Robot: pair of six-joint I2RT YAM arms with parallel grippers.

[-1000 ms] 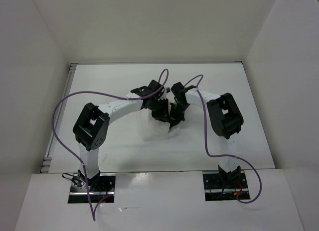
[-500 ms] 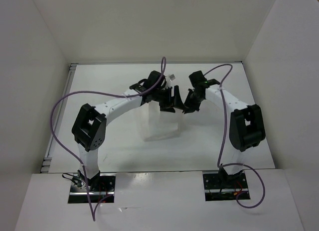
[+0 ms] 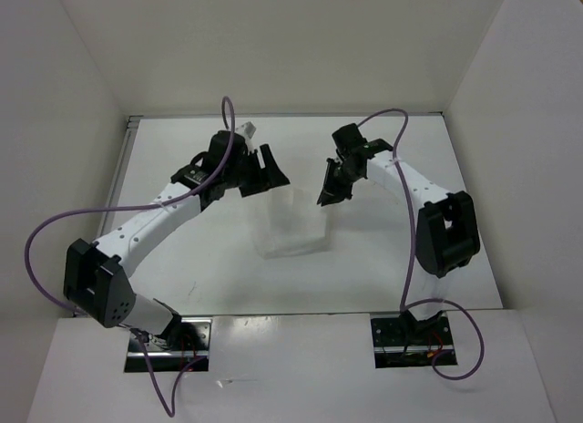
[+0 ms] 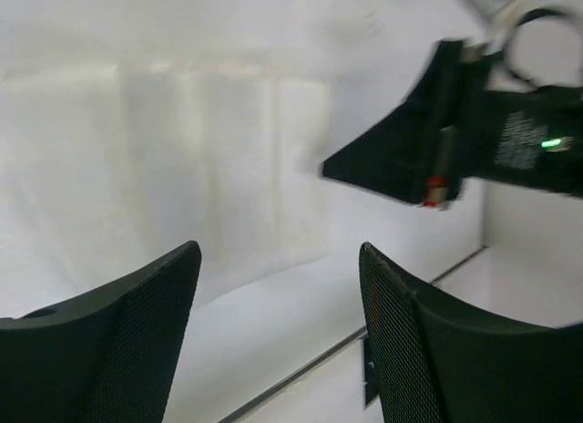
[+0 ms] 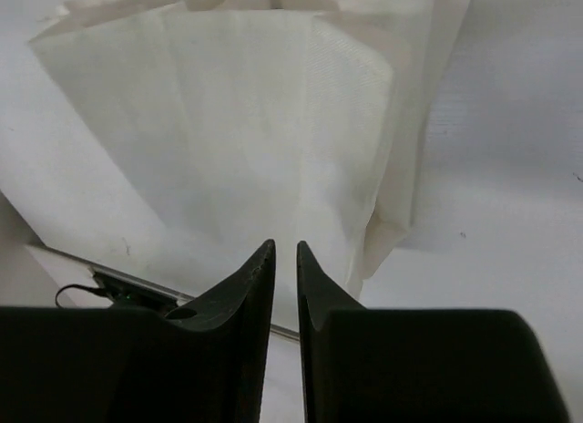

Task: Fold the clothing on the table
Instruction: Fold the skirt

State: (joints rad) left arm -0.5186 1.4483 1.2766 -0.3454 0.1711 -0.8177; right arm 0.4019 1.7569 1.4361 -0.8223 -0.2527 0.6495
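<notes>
Left fingers [image 4: 127, 341] are spread wide with nothing between them, just cloth and desk showing through the gap. Right fingers [image 5: 239, 304] are only a crack apart, a thin slot, and nothing is pinched in there either. So neither arm is holding anything.

The clothing [image 3: 291, 224] sits mid-desk [image 3: 209, 263] as a compact, doubled-over block that's pretty close to square in the top view. Its creases run top to bottom of the frame, so if it has a long axis I'd guess that way, but it's too close to call. Both sets of fingers hang over its upper edge, left ones at the upper-left corner and right ones at the upper-right corner. That puts the cloth toward the bottom of the frame from both. Right looks a touch nearer its corner. My read is that any next fold has to grab along that upper edge and bring it down toward the bases.

Hard bits: it's white cloth on a white desk, so the lower edge nearly vanishes. Can't count the layers. Can't tell from above whether either arm touches the fabric. Left wrist view is blurry, and the flap at the upper right of the right wrist view could be a sleeve or a loose hem.
</notes>
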